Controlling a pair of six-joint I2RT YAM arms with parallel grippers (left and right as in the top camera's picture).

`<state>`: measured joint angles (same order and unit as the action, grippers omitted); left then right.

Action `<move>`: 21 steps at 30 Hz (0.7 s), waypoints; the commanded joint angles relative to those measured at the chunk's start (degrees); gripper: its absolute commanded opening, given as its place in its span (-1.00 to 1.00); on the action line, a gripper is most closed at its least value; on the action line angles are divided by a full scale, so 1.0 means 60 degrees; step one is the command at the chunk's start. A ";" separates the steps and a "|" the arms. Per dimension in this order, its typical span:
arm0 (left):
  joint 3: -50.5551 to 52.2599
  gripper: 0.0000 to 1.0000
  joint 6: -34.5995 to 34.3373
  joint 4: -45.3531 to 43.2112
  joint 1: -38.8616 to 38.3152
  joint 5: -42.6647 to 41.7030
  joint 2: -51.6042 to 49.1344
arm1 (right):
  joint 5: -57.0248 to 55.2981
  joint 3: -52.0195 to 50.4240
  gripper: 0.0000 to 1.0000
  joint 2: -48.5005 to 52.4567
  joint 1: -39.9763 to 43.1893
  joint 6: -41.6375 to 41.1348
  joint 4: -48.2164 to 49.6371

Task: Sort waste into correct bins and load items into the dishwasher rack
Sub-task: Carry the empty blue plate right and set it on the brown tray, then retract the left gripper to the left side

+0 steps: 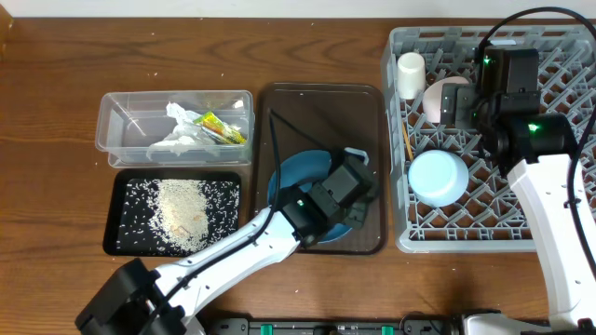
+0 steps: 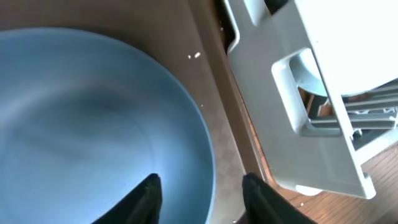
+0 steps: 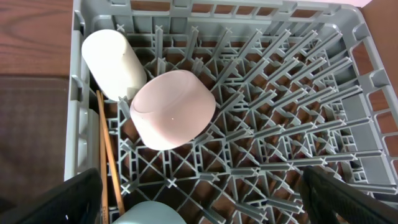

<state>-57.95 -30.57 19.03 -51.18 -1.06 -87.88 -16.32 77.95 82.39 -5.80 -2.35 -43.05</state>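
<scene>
The large dark blue bowl lies on the brown serving tray. My left gripper is open with its fingers above the bowl's right rim. The grey dishwasher rack holds the white cup, the pink bowl, the light blue bowl and the chopsticks. My right gripper hangs open and empty above the rack, near the pink bowl, cup and chopsticks.
The clear tub at the back left holds the crumpled napkin and the yellow-green wrapper. The black tray in front of it holds rice scraps. The rack's wall stands right beside the brown tray's edge.
</scene>
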 commanded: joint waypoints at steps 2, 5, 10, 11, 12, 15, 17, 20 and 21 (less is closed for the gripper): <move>-0.0193 -0.03 0.0142 -0.0036 0.0667 0.0186 0.0929 | -0.0025 0.0073 0.99 0.0040 0.0025 -0.0066 -0.0015; -0.0197 -0.02 -0.0142 0.0106 0.1315 0.0178 0.1690 | -0.0025 0.0073 0.99 0.0040 0.0025 -0.0066 -0.0011; -0.0193 -0.01 -0.0117 0.0871 0.2943 0.0189 0.3519 | -0.0025 0.0073 0.99 0.0040 0.0025 -0.0066 -0.0011; -0.0193 -0.01 -0.0036 0.1100 0.3319 0.0189 0.3858 | -0.0025 0.0073 0.98 0.0040 0.0025 -0.0066 -0.0011; -0.0193 0.00 0.0066 0.1384 0.3792 0.0197 0.4269 | -0.0025 0.0073 0.99 0.0040 0.0025 -0.0066 -0.0011; -0.0193 0.07 0.0310 0.2346 0.5329 0.0568 0.5344 | -0.0025 0.0073 0.99 0.0040 0.0025 -0.0066 -0.0011; -0.0193 0.13 0.0346 0.3053 0.6408 0.1115 0.5956 | -0.0025 0.0073 0.99 0.0040 0.0025 -0.0066 -0.0011; -0.0193 0.20 0.0335 0.4025 0.8047 0.1807 0.6728 | -0.0025 0.0073 0.98 0.0040 0.0025 -0.0066 -0.0011; -0.0193 0.23 0.0339 0.4302 0.8590 0.1869 0.6943 | -0.0025 0.0073 0.98 0.0040 0.0025 -0.0066 -0.0011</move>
<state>-58.28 -29.56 42.72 -5.78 5.19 -48.86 -16.32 77.95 82.39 -5.80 -2.35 -43.03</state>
